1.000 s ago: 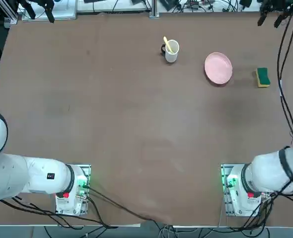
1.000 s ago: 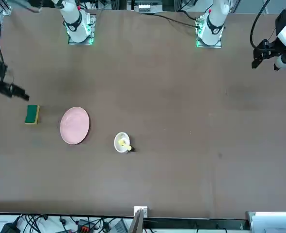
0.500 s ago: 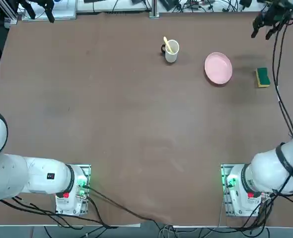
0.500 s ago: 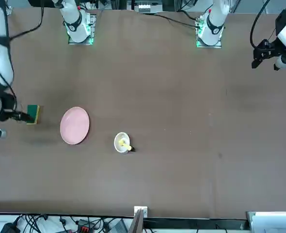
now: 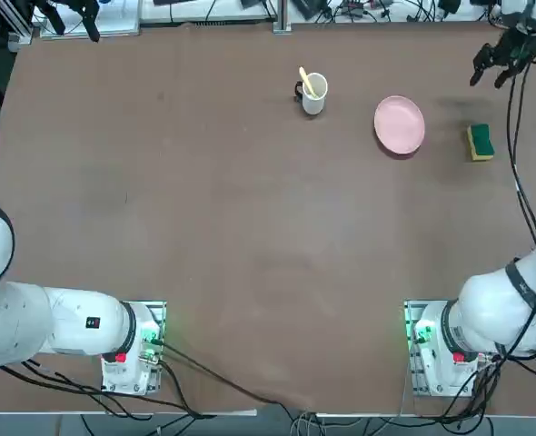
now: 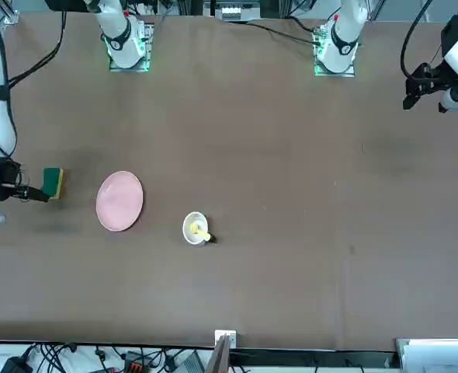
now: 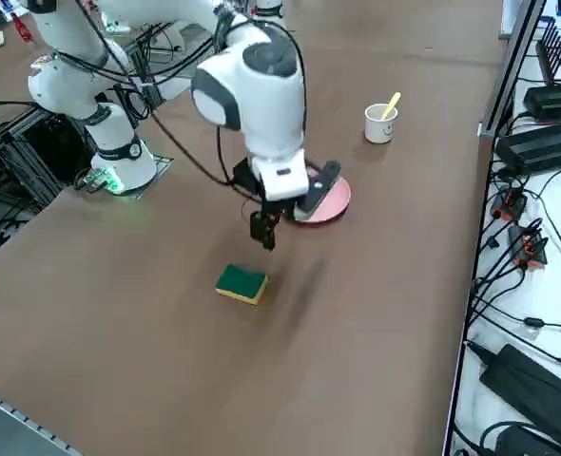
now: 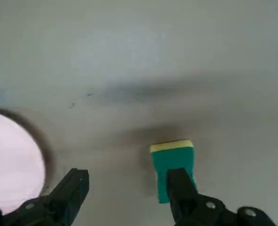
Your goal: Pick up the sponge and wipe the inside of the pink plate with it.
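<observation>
Green-topped yellow sponge (image 5: 480, 142), pale pink plate (image 5: 399, 124), white cup (image 5: 314, 94), brown table (image 5: 250, 227).

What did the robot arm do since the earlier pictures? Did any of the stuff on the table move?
Only the arm moved. The right gripper came in over the table's far right end and now hangs above it near the sponge, jaws open and holding nothing. Nothing was grabbed or let go. The sponge, the pink plate and the white cup stayed where they were.
</observation>
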You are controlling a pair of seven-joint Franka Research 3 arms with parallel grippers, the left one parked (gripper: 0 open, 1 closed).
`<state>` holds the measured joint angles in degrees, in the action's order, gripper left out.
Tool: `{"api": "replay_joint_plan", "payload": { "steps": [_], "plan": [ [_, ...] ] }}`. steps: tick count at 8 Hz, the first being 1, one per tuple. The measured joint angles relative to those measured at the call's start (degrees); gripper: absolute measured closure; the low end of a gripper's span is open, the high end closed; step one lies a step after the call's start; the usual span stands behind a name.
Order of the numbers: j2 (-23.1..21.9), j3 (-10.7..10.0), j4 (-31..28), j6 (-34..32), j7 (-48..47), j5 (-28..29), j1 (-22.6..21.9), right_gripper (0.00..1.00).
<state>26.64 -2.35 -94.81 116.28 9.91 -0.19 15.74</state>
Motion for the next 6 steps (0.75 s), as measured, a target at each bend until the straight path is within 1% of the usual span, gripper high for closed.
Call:
{"api": "replay_joint_plan", "payload": {
  "steps": [1, 4, 6],
  "plan": [
    [1.1, 0.0, 0.2, 0.2, 0.7, 0.0, 1.1, 0.0],
    [5.3, 0.0, 1.0, 3.5, 2.6, 0.0, 4.2, 0.0],
    [7.5, 0.0, 0.3, 5.7, 3.9, 0.0, 5.6, 0.0]
  ]
}}
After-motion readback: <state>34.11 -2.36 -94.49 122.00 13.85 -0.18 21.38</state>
